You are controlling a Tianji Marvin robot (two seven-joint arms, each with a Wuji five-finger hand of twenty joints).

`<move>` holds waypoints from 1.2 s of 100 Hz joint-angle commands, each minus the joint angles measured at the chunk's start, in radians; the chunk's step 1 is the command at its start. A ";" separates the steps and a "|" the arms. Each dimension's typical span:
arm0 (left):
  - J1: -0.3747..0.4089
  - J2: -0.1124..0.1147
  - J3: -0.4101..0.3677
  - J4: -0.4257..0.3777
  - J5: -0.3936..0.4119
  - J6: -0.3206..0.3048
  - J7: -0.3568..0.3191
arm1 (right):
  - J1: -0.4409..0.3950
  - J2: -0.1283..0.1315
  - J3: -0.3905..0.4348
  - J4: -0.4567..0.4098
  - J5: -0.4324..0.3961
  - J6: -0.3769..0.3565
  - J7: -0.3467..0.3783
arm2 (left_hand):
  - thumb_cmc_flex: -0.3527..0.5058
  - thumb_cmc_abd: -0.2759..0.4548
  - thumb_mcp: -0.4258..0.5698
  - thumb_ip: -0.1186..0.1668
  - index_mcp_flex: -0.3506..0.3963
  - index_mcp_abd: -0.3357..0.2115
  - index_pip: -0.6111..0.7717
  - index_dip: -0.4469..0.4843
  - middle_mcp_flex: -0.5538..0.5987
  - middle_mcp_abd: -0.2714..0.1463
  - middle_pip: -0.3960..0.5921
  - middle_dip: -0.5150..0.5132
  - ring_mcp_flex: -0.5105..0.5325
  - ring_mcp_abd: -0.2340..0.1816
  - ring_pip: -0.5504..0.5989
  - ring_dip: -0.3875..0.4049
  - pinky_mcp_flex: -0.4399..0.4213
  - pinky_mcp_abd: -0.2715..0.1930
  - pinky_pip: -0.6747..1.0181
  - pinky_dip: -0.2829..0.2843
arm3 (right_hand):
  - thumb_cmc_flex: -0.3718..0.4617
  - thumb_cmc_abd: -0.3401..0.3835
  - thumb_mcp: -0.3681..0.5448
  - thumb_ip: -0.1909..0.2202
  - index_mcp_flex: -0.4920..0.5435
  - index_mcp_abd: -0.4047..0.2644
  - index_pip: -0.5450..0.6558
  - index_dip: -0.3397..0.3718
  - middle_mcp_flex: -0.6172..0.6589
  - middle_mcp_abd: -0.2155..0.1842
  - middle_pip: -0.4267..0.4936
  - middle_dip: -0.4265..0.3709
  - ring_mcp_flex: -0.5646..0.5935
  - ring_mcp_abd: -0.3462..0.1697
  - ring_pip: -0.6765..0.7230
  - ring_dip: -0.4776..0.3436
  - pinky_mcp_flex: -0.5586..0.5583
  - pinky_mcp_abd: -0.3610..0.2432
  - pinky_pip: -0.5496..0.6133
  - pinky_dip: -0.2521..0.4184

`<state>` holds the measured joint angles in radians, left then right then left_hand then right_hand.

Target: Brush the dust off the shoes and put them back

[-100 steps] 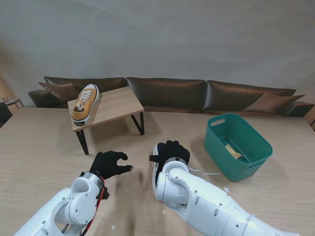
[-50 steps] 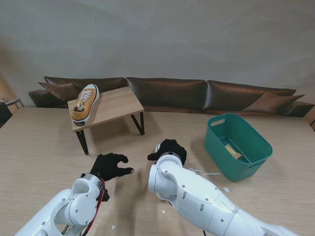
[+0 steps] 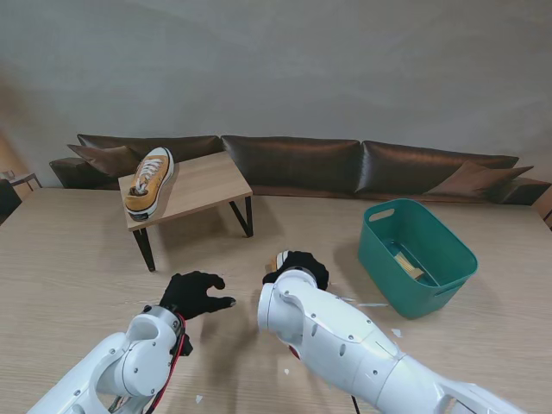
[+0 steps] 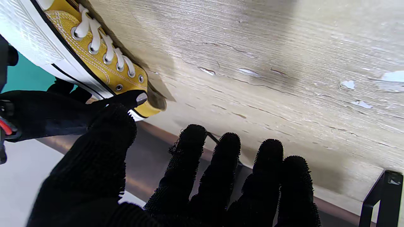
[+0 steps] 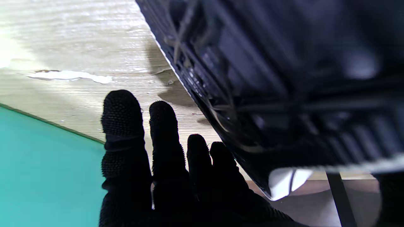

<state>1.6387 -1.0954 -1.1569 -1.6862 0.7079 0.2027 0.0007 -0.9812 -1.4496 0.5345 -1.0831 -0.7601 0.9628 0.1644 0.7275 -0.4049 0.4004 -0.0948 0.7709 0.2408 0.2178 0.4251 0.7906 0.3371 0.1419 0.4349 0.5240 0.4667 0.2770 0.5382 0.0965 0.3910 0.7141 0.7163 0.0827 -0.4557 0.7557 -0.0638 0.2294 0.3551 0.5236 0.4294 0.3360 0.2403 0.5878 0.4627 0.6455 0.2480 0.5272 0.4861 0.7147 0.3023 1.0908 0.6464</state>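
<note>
Nearest me, the left hand [image 3: 194, 294] hovered sideways over the wooden table [image 3: 69, 259], fingers spread, holding nothing. Just beside it, the right hand [image 3: 300, 264] was clamped on a yellow sneaker [image 4: 94, 60], mostly hidden behind the right arm; the right wrist view showed its dark sole close. Farther right sat a green bin [image 3: 417, 255]. Farthest, a second yellow sneaker [image 3: 147, 181] rested on a small side table [image 3: 203, 185]. Judged: the right hand should keep the shoe steady, upper turned toward the left hand.
</note>
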 commanded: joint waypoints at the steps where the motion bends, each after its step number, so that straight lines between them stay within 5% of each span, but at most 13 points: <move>1: 0.003 -0.001 0.000 -0.005 0.001 0.005 -0.020 | 0.002 -0.014 0.009 0.019 -0.009 0.051 0.015 | 0.012 0.038 -0.025 0.033 0.017 0.009 0.003 0.006 0.018 0.015 -0.002 -0.003 -0.002 0.024 -0.021 -0.008 -0.020 0.023 -0.029 0.013 | -0.003 -0.030 -0.003 0.025 0.009 -0.019 0.025 -0.019 -0.011 -0.006 0.010 -0.016 -0.016 -0.002 0.015 -0.003 -0.388 -0.014 0.037 0.033; 14: -0.003 -0.002 0.005 0.000 -0.007 0.011 -0.021 | 0.024 -0.021 -0.022 0.056 0.063 0.051 -0.035 | 0.013 0.039 -0.027 0.034 0.019 0.013 0.004 0.006 0.019 0.018 -0.002 -0.002 -0.002 0.028 -0.021 -0.008 -0.019 0.023 -0.030 0.016 | 0.094 -0.070 -0.026 0.020 0.124 -0.069 0.086 -0.011 0.124 -0.009 0.043 -0.005 0.079 0.009 0.073 0.015 -0.320 -0.015 0.097 0.048; 37: -0.008 -0.002 0.009 0.004 -0.014 0.014 -0.026 | 0.022 -0.038 -0.030 0.083 0.046 0.051 -0.080 | 0.015 0.053 -0.031 0.035 0.018 0.014 0.003 0.005 0.021 0.021 -0.002 -0.002 0.000 0.030 -0.019 -0.007 -0.018 0.024 -0.034 0.020 | 0.529 -0.068 -0.210 0.048 0.583 -0.200 0.293 0.054 0.667 -0.088 0.113 0.064 0.533 -0.095 0.234 0.058 0.042 -0.019 0.309 -0.021; 39: -0.008 -0.003 0.009 0.004 -0.014 0.015 -0.025 | 0.020 -0.038 -0.028 0.082 0.045 0.051 -0.086 | 0.015 0.053 -0.032 0.035 0.020 0.016 0.004 0.005 0.022 0.022 -0.002 -0.002 0.000 0.030 -0.019 -0.006 -0.018 0.025 -0.034 0.021 | 0.558 -0.089 -0.173 0.042 0.592 -0.209 0.339 -0.024 0.698 -0.093 0.108 0.074 0.561 -0.098 0.238 0.067 0.066 -0.018 0.325 -0.037; 40: -0.008 -0.003 0.009 0.004 -0.015 0.016 -0.024 | 0.019 -0.037 -0.029 0.081 0.045 0.051 -0.089 | 0.016 0.053 -0.032 0.035 0.021 0.016 0.004 0.006 0.022 0.022 -0.001 -0.002 0.001 0.031 -0.018 -0.006 -0.018 0.025 -0.034 0.021 | 0.550 -0.143 -0.057 0.043 0.589 -0.218 0.386 -0.051 0.723 -0.096 0.111 0.078 0.586 -0.104 0.252 0.075 0.092 -0.022 0.340 -0.038; 43: -0.007 -0.004 0.009 0.004 -0.017 0.018 -0.021 | 0.022 -0.034 -0.039 0.079 0.051 0.051 -0.102 | 0.018 0.056 -0.031 0.035 0.021 0.018 0.004 0.005 0.023 0.024 -0.001 -0.002 0.001 0.033 -0.018 -0.006 -0.019 0.025 -0.035 0.021 | 0.488 -0.246 0.319 -0.105 0.601 -0.238 0.509 -0.145 0.790 -0.104 0.121 0.100 0.646 -0.124 0.294 0.094 0.142 -0.028 0.365 -0.044; 45: -0.007 -0.004 0.009 0.005 -0.018 0.019 -0.019 | 0.025 -0.029 -0.048 0.076 0.063 0.051 -0.111 | 0.019 0.057 -0.031 0.036 0.022 0.018 0.004 0.005 0.026 0.025 0.000 -0.001 0.000 0.035 -0.018 -0.006 -0.019 0.026 -0.036 0.022 | 0.469 -0.267 0.438 -0.165 0.624 -0.250 0.546 -0.166 0.832 -0.111 0.120 0.113 0.656 -0.134 0.337 0.120 0.173 -0.032 0.377 -0.049; 48: -0.007 -0.005 0.009 0.005 -0.019 0.020 -0.016 | 0.026 -0.023 -0.055 0.070 0.085 0.050 -0.130 | 0.021 0.059 -0.030 0.036 0.022 0.019 0.004 0.005 0.026 0.026 0.000 -0.001 0.001 0.035 -0.018 -0.005 -0.018 0.027 -0.036 0.023 | 0.479 -0.276 0.499 -0.205 0.656 -0.263 0.564 -0.173 0.873 -0.115 0.116 0.126 0.662 -0.145 0.388 0.146 0.208 -0.035 0.388 -0.053; 64: -0.010 -0.007 0.009 0.012 -0.019 0.019 -0.005 | 0.041 0.041 -0.112 -0.012 0.289 0.048 -0.251 | 0.029 0.062 -0.027 0.037 0.019 0.022 0.001 0.003 0.028 0.034 0.000 -0.001 0.004 0.036 -0.015 -0.004 -0.015 0.030 -0.036 0.028 | 0.539 -0.275 0.557 -0.238 0.696 -0.301 0.602 -0.039 0.923 -0.115 0.169 0.251 0.670 -0.211 0.618 0.221 0.315 -0.076 0.442 -0.029; 85: -0.029 -0.006 0.006 0.037 -0.019 0.018 -0.011 | -0.047 0.068 0.014 -0.115 0.332 -0.012 -0.316 | 0.034 0.063 -0.016 0.037 0.013 0.027 -0.003 0.001 0.022 0.041 -0.001 0.001 0.001 0.039 -0.014 -0.002 -0.013 0.033 -0.040 0.035 | 0.582 -0.259 0.584 -0.272 0.708 -0.334 0.628 0.149 0.930 -0.114 0.241 0.354 0.672 -0.256 0.755 0.273 0.374 -0.091 0.465 0.019; 120: -0.094 -0.023 0.023 0.139 -0.070 -0.017 0.051 | -0.196 0.071 0.194 -0.261 0.427 -0.109 -0.448 | 0.049 0.051 0.022 0.036 -0.076 -0.022 -0.045 -0.020 -0.035 0.054 -0.016 -0.004 -0.017 0.043 -0.017 -0.002 -0.014 0.033 -0.041 0.045 | 0.599 -0.258 0.588 -0.278 0.708 -0.309 0.615 0.186 0.926 -0.098 0.239 0.373 0.671 -0.238 0.771 0.281 0.383 -0.071 0.459 0.046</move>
<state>1.5610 -1.1075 -1.1343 -1.5607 0.6403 0.1974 0.0665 -1.1566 -1.3796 0.7201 -1.3109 -0.3463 0.8764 -0.2955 0.7605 -0.3815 0.4036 -0.0948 0.7219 0.2449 0.1848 0.4142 0.7848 0.3726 0.1389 0.4348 0.5234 0.4810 0.2769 0.5381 0.0965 0.4011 0.6922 0.7409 0.4753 -0.7623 1.1305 -0.3887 0.8333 0.2598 0.7873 0.5206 1.2021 0.1591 0.7632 0.8024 1.3120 0.0769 1.2673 0.7594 0.7344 0.2259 1.4942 0.6682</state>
